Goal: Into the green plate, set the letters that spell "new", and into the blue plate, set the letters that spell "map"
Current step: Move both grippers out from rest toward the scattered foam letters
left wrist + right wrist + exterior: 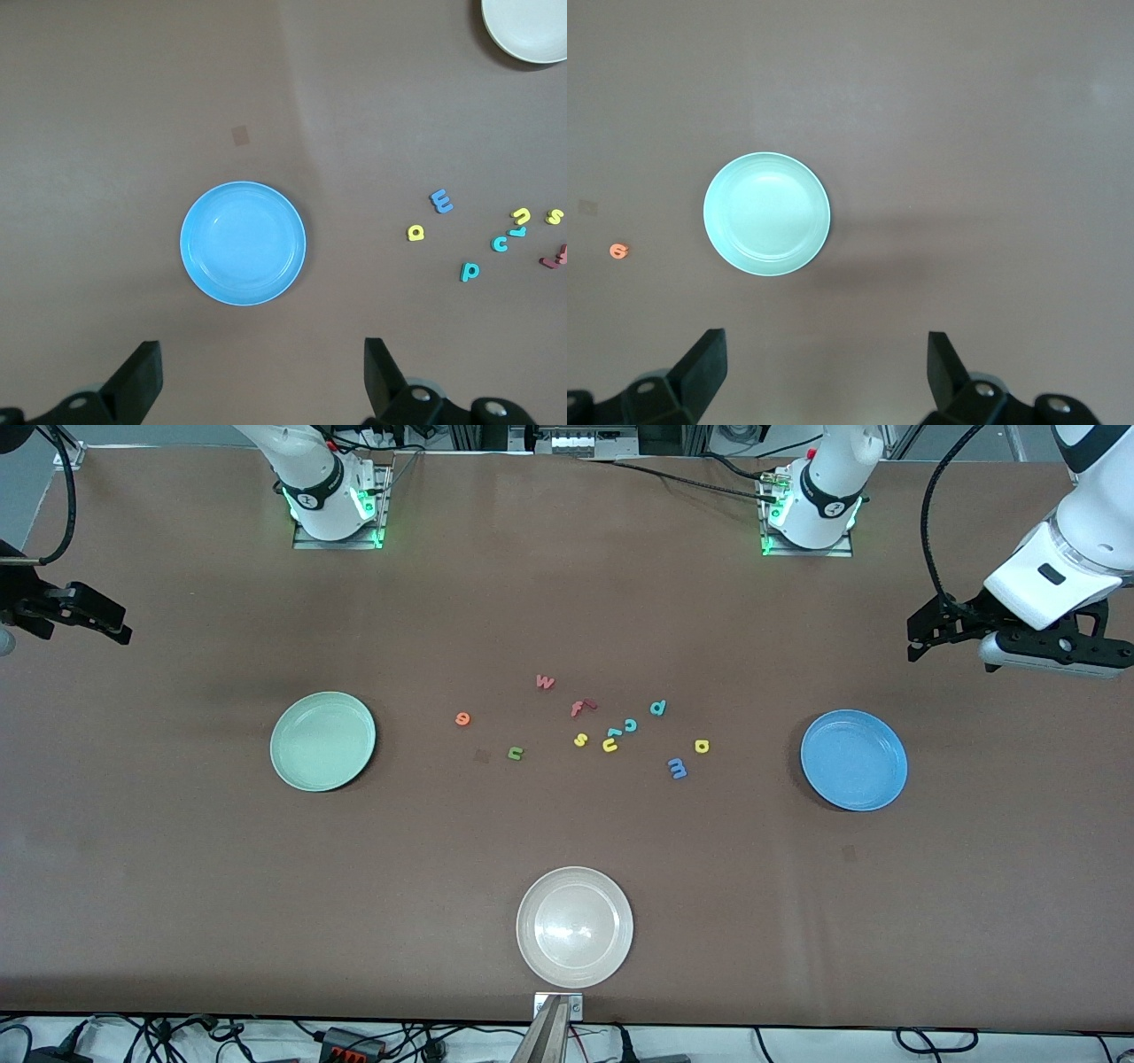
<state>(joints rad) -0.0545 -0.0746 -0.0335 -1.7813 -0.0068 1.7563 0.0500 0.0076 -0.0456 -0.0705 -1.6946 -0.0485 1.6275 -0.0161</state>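
Nothing sorted yet: both plates bare, all six wanted letters loose on the table.

The green plate [322, 741] lies toward the right arm's end and the blue plate [854, 760] toward the left arm's end, neither holding a letter; the pinkish-red w [545, 682], orange e [462, 718] and dark green n [516, 754] lie apart on the green plate's side of the scatter, while the teal p [657, 708], yellow a [702, 746] and blue m [677, 767] lie on the blue plate's side; so all six placements remain, I judge; the left gripper [261, 376] hangs above the table near the blue plate, fingers spread and empty; the right gripper [826, 372] hangs likewise near the green plate, spread and empty; in the front view the right gripper is cut off at the frame's edge; the red f [580, 708], teal c [630, 724], yellow u [610, 744] and yellow s [580, 739] crowd together, and whether any touch is hard to tell; the whitish-beige plate [575, 926] plays no part.
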